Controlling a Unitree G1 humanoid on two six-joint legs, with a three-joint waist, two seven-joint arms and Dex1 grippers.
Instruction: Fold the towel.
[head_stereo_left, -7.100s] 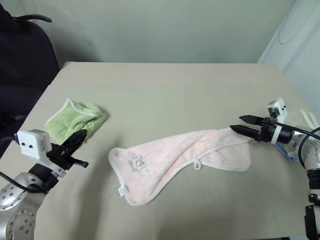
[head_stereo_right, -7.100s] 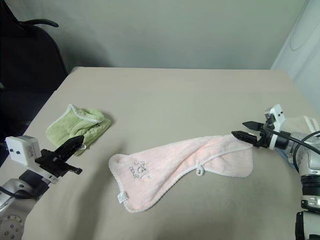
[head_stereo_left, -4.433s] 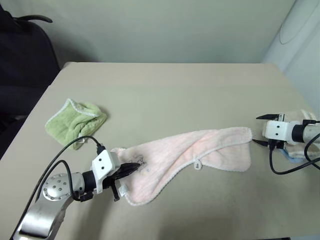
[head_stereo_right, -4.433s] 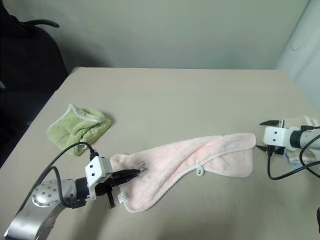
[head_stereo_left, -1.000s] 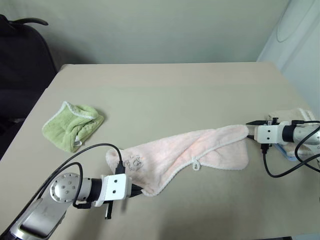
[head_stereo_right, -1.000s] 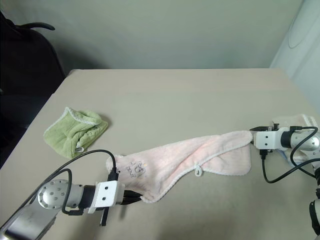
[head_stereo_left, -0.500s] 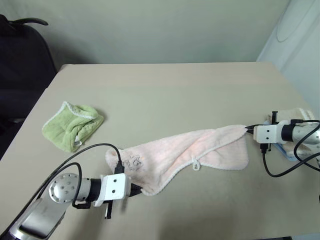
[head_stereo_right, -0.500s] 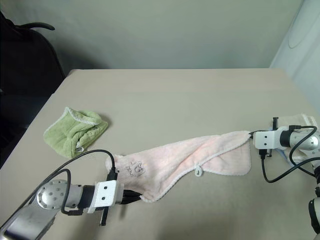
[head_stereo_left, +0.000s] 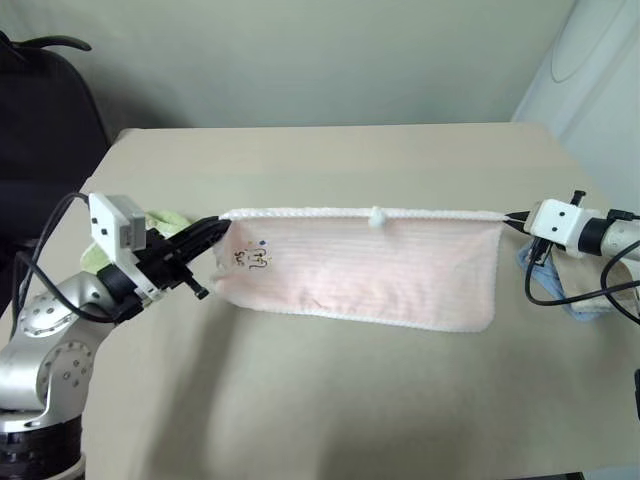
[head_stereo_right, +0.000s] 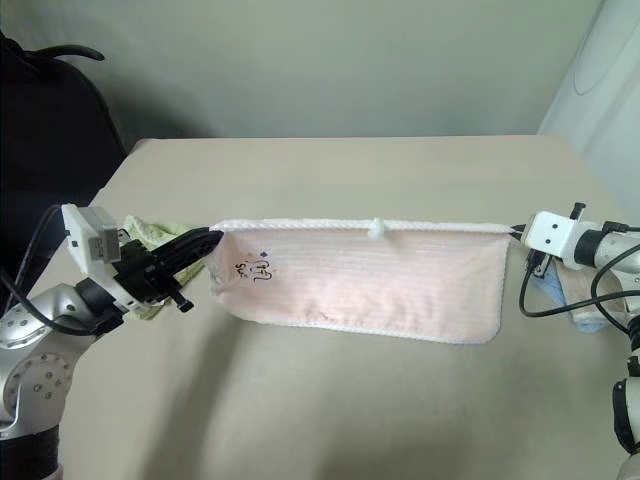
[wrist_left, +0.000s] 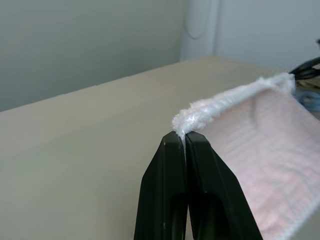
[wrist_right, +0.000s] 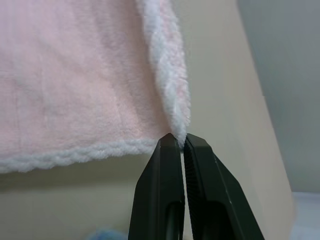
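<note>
1. The towel (head_stereo_left: 365, 268) was held stretched in the air above the table (head_stereo_left: 330, 160), top edge taut and level, its lower edge hanging toward the tabletop.
2. The left gripper (head_stereo_left: 216, 230) was seen pinched closed on the towel's top left corner; in the left wrist view the black fingers (wrist_left: 167, 185) were pressed together on the white trim.
3. The right gripper (head_stereo_left: 512, 216) was clamped on the top right corner, fingers closed on the trim in the right wrist view.
4. The small loop (head_stereo_left: 376, 215) sat mid top edge, the embroidered mark (head_stereo_left: 250, 256) near the left end.
5. Judged step: towel spread flat, ready to be laid down or halved.
6. Both corners should be kept level and tension even, so no sag or twist is carried into the fold.
7. Grips were thin, on trim only; hard pulling apart should be avoided or a corner could slip.
8. The lime-green cloth (head_stereo_left: 165, 220) behind the left gripper should be cleared when lowering.
</note>
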